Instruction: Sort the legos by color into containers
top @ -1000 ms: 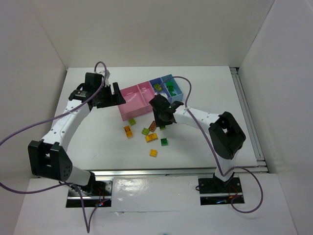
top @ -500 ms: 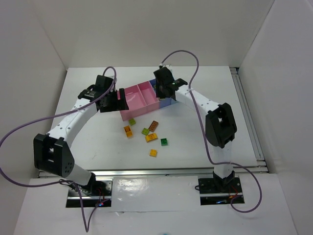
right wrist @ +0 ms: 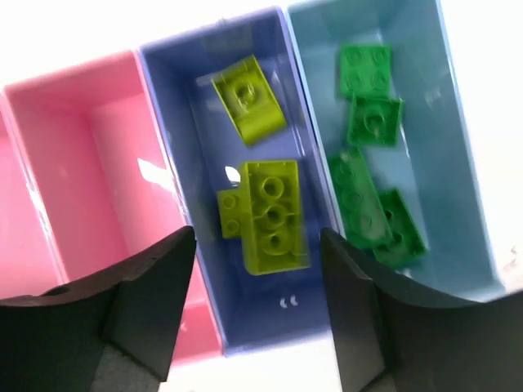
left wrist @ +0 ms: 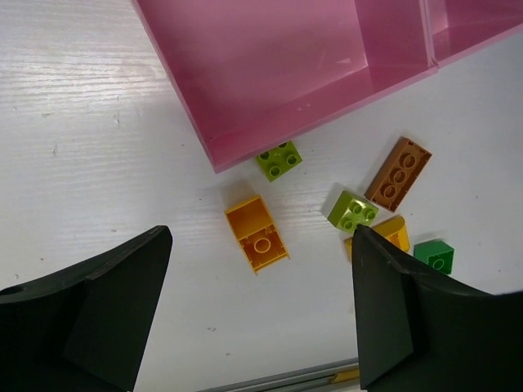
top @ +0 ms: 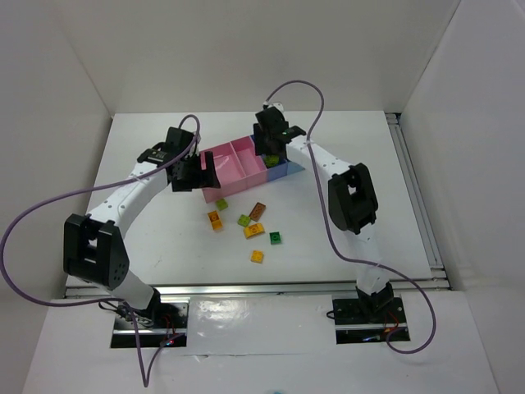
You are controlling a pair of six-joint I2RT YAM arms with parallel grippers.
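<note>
The containers are a joined row: two pink bins (top: 228, 167) and two blue ones (top: 282, 170), the blue ones partly hidden by my right arm. My right gripper (top: 269, 148) hangs open over the darker blue bin (right wrist: 172, 90), which holds three lime bricks (right wrist: 265, 214). The light blue bin (right wrist: 458, 122) holds several dark green bricks (right wrist: 368, 163). My left gripper (top: 201, 171) is open and empty above the table by the left pink bin (left wrist: 270, 73). Loose legos lie below it: lime (left wrist: 278, 160), orange (left wrist: 257, 233), lime (left wrist: 352, 211), brown (left wrist: 398, 173).
More loose bricks lie nearer the front: an orange one (top: 253, 231), a dark green one (top: 276, 238) and another orange one (top: 257, 256). White walls enclose the table on three sides. A metal rail (top: 246, 287) runs along the near edge.
My right gripper rose from the loose bricks and swung back over the blue bins; a lime brick now lies below its open jaws. My left gripper shifted slightly right toward the pink bin.
</note>
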